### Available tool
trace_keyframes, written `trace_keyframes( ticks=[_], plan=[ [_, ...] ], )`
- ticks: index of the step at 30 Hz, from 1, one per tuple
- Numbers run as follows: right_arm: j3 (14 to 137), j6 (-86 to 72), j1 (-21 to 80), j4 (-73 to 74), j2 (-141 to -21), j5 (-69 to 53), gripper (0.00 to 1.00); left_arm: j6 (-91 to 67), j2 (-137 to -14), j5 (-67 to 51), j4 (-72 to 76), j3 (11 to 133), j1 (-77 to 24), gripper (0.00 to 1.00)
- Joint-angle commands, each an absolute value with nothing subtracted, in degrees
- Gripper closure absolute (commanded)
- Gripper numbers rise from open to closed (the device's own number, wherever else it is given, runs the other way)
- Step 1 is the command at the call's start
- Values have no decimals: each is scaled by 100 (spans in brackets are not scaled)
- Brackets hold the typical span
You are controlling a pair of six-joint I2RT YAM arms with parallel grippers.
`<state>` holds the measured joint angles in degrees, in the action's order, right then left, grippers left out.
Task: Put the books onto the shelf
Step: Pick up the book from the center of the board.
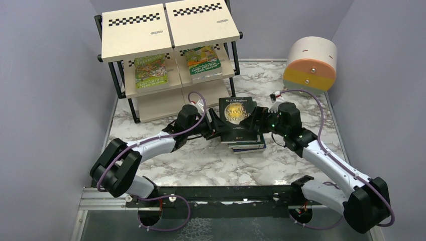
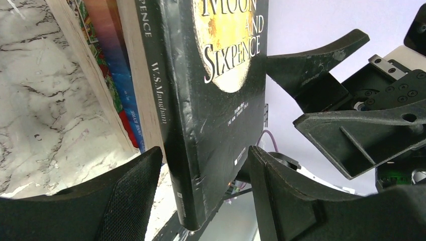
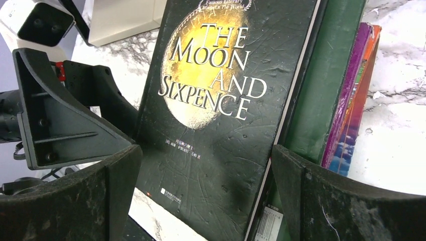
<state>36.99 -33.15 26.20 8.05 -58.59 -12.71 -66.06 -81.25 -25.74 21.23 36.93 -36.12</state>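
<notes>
Your left end effector (image 1: 215,124) is about to grip the black book (image 1: 237,118), the one with the gold moon and "The Moon and Sixpence" on its cover, with its jaws closed partway. In the left wrist view its fingers (image 2: 133,201) are straddling the book's lower corner, one on the spine side and one on the cover side, and the tips have not yet closed on the book. Your right end effector (image 1: 252,119) is standing wide and holding nothing, with the book's right edge showing between its jaws. The two end effectors are facing each other across the book.

The black book is lying cover up over the stack (image 1: 248,145) of remaining books at the middle of the surface (image 1: 216,168). I cannot tell whether it is resting on the stack or raised off it. Directly beneath it a dark green book (image 3: 326,75) is showing, with a purple book (image 3: 357,75) under that.

The shelf (image 1: 133,35) is standing at the far left corner of the surface. Two green-covered books are lying flat on its middle tier, the left book (image 1: 150,70) and the right book (image 1: 202,63). A round beige-and-orange drum (image 1: 310,63) is sitting near the far right corner.
</notes>
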Motion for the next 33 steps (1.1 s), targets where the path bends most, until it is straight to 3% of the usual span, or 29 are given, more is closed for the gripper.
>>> trace_keyframes(
  ticks=[1,9,21,33],
  plan=[
    [3616,-3258,2650,345,-5898,-1586,3,-6635,-8180,-2808,2438,3602,-3673,44],
    [3484,-3322,2643,-14,-5993,-1883,3,-6740,-8133,-2862,2597,3485,-3730,45],
    [3442,-3357,2650,-368,-6220,-2161,3,-6941,-8216,-2926,2982,3324,-3784,56],
    [3386,-3170,2654,43,-5710,-1603,1,-7060,-7976,-2850,3182,3305,-3788,100]
  ],
)
